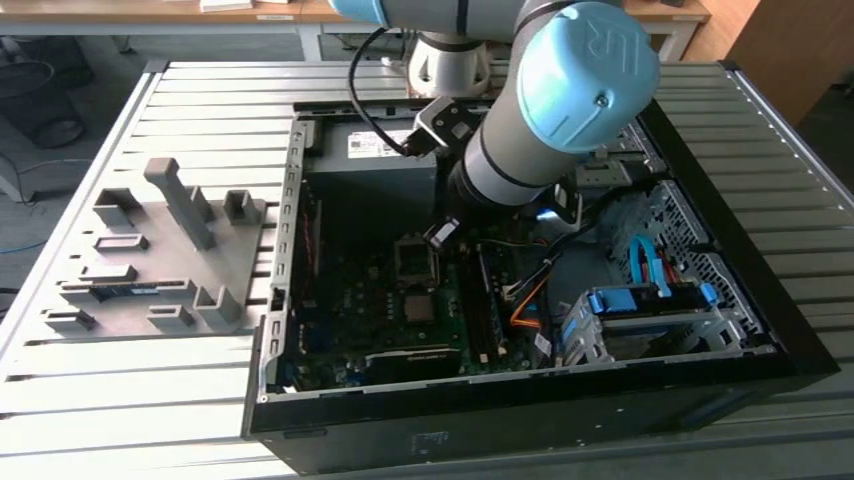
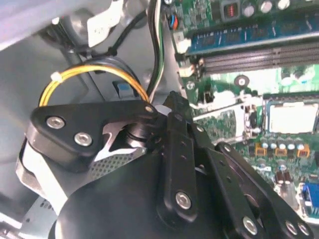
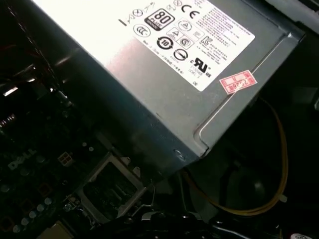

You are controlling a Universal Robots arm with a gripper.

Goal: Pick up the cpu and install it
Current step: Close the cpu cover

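The cpu [image 2: 293, 115] shows as a pale silver-grey square lying flat inside the metal frame of the motherboard socket. In the exterior view the same socket [image 1: 416, 258] sits mid-board inside the open computer case. My gripper [image 1: 441, 236] hangs just off that socket, toward the exterior view's right and slightly above it. In the second wrist view its black linkages run up to the gripper's tip [image 2: 152, 112], well to the side of the cpu and apart from it. The first wrist view catches the socket frame [image 3: 112, 191] below the power supply.
The grey power-supply box [image 3: 164, 64] stands close behind the socket. Yellow cables [image 2: 89, 69] loop near the gripper. Memory slots [image 2: 259, 55] flank the socket. A blue drive cage [image 1: 641, 300] fills the case's right. A grey fixture plate [image 1: 167, 250] with blocks lies outside, left.
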